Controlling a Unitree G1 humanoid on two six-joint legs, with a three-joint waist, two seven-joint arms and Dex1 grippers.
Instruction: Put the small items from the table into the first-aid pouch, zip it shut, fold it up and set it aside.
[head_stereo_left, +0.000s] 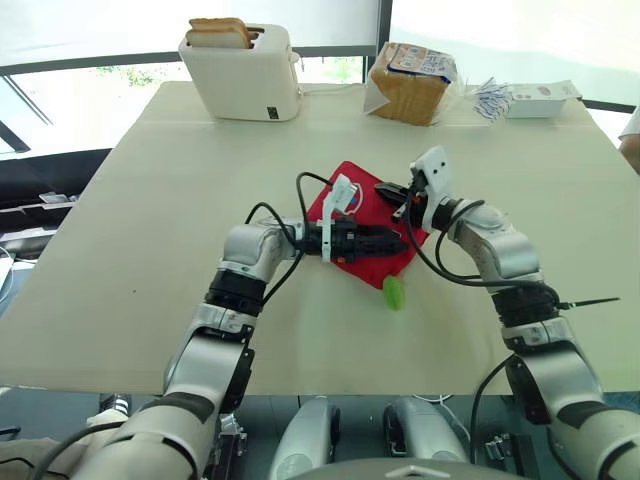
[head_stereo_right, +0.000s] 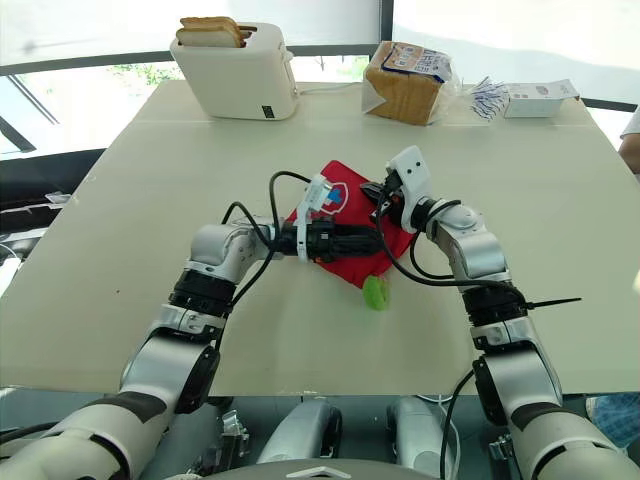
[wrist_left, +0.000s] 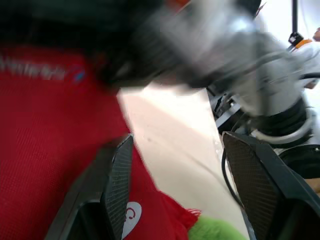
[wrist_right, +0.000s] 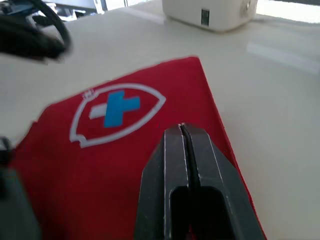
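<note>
You have white toaster (head_stereo_left: 245, 75) at far left of table (head_stereo_left: 150, 200), toast slices (head_stereo_left: 220, 33) standing up out of its slots. Bagged bread loaf (head_stereo_left: 410, 83) at far centre-right, well apart from toaster, brown crust side toward you. Right of loaf: gathered blue-and-white striped end of its bag, flat white box (head_stereo_left: 540, 98) just beside bag end. Person's white sleeve (head_stereo_left: 632, 125) at your right edge, past table corner.

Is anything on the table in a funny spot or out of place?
One thing: a small green item lies on the table right at the near corner of the red pouch, outside it instead of tucked in. The pouch also sits at a slant to the table's edges. Nothing looks spilled or broken.
</note>
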